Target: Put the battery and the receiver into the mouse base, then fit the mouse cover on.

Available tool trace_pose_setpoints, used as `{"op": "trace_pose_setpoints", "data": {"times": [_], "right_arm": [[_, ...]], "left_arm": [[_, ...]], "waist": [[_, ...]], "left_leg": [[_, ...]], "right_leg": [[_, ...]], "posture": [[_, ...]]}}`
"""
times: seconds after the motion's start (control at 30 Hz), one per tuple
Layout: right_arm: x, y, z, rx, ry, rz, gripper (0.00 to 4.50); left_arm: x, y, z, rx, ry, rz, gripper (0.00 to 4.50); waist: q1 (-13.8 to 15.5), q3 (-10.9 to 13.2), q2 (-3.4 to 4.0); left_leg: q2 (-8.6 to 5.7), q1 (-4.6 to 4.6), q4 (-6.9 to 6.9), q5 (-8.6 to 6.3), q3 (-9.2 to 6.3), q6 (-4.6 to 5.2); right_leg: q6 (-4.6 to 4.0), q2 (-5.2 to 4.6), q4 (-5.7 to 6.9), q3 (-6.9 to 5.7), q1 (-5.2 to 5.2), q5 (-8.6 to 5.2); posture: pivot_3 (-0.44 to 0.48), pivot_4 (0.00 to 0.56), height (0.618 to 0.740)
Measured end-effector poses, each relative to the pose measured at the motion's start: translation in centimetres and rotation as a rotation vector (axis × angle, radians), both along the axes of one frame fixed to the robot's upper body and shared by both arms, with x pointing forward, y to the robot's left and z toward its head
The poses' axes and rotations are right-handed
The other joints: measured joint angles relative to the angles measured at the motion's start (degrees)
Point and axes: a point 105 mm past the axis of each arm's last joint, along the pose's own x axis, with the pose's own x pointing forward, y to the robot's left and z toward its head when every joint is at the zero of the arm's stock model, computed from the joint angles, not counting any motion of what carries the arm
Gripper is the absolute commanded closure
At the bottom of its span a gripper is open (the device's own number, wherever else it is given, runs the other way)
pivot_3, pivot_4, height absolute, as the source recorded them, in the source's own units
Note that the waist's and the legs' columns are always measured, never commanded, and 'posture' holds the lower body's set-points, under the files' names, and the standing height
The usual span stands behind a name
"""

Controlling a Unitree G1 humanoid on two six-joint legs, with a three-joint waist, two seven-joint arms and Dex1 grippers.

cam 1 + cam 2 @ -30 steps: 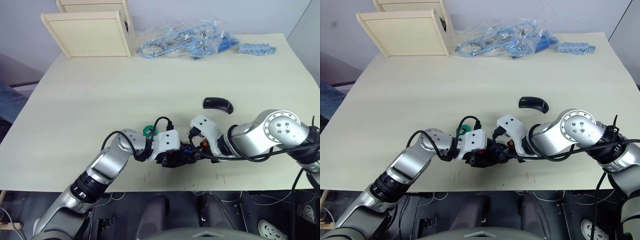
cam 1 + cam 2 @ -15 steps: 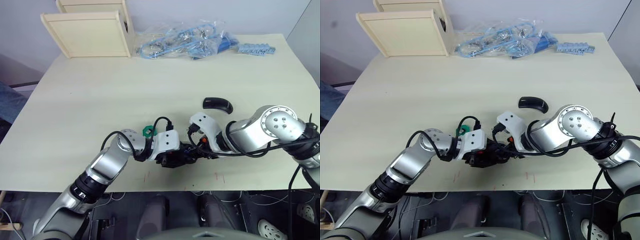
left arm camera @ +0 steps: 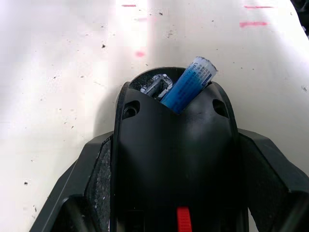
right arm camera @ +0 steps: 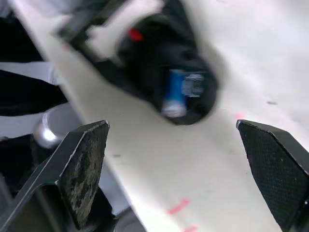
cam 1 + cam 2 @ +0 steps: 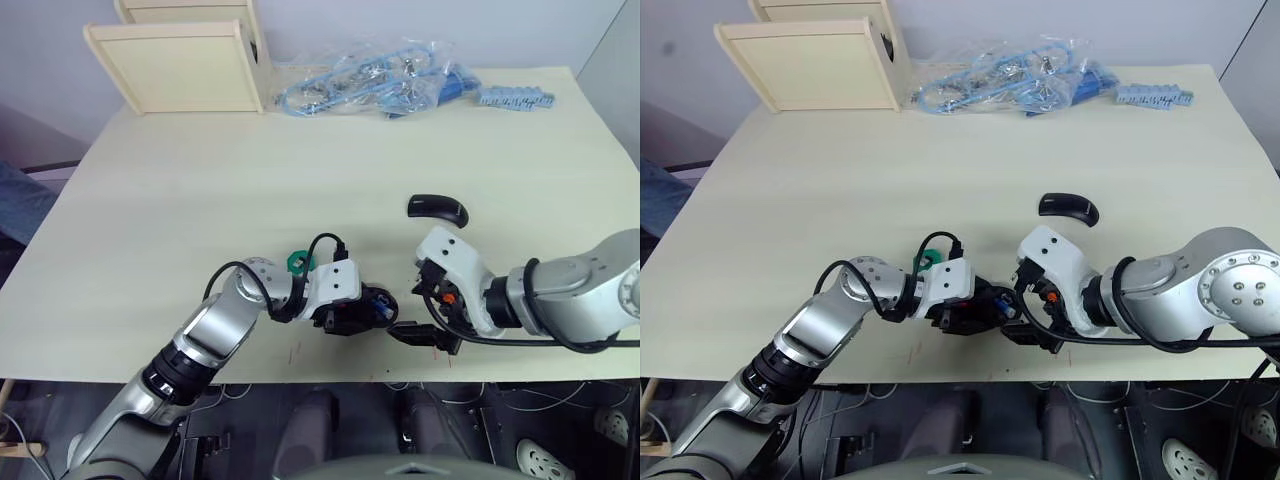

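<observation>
Battery [image 3: 189, 82] now sits tilted in mouse base [image 3: 176, 159], one end proud. Right gripper [image 5: 428, 338] has backed off, fingers spread, empty. Left gripper [image 5: 352, 315] clamps the base. Mouse cover [image 5: 437, 209] lies apart; pressing the battery in next.

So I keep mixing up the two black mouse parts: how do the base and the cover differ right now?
The mouse base is clamped in the left gripper; the mouse cover lies free on the table, farther from the robot. The base has a red mark and holds the blue battery, which sticks out tilted; the cover is plain. Both are black.
</observation>
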Motion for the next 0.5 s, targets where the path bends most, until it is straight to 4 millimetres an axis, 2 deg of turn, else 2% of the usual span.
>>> {"op": "trace_pose_setpoints", "data": {"times": [0.1,0.2,0.37,0.4,0.47,0.5], "right_arm": [[-0.8,-0.4,-0.9,0.074,-0.066,0.011,0.07],[-0.4,-1.1,-1.3,0.134,-0.128,-0.011,0.07],[-0.1,-1.0,-1.4,0.219,-0.248,0.000,0.07],[0.1,-1.1,-1.6,0.226,-0.271,-0.005,0.61],[0.3,-1.2,-2.1,0.226,-0.285,-0.010,1.28],[0.4,-1.3,-2.4,0.230,-0.287,-0.009,1.93]], "left_arm": [[0.0,0.2,-0.1,0.003,0.001,-0.001,1.56],[0.0,0.3,-0.1,0.007,0.003,0.002,1.56],[0.0,0.5,-0.2,0.009,0.000,0.009,1.56],[0.0,0.5,-0.2,0.008,-0.001,0.009,1.56],[-0.1,0.5,-0.2,0.008,-0.002,0.008,1.56],[-0.1,0.5,-0.2,0.008,-0.001,0.008,1.56]], "waist": [[-0.1,0.0,0.00],[-0.3,0.0,-0.03],[-0.5,0.0,0.03],[-0.5,0.0,0.02],[-0.5,0.0,0.02],[-0.5,0.0,0.02]], "left_leg": [[-0.03,0.04,0.08,0.00,0.07,0.00],[-0.02,0.21,0.08,0.00,0.08,0.00],[0.02,0.33,0.08,0.00,0.12,-0.01],[0.02,0.32,0.08,0.00,0.12,-0.01],[0.02,0.32,0.08,0.00,0.14,-0.01],[0.02,0.32,0.08,0.00,0.14,-0.01]], "right_leg": [[0.02,0.01,0.01,0.05,0.04,-0.01],[0.05,0.06,0.03,0.08,0.15,0.02],[0.05,0.14,0.06,0.19,0.18,0.02],[0.04,0.14,0.05,0.19,0.18,0.02],[0.04,0.14,0.05,0.21,0.17,0.02],[0.04,0.13,0.05,0.21,0.17,0.02]], "posture": [[0.000,0.150,0.740],[0.000,0.150,0.740],[0.000,0.150,0.740],[0.000,0.150,0.740],[0.000,0.150,0.740],[0.000,0.150,0.740]]}}
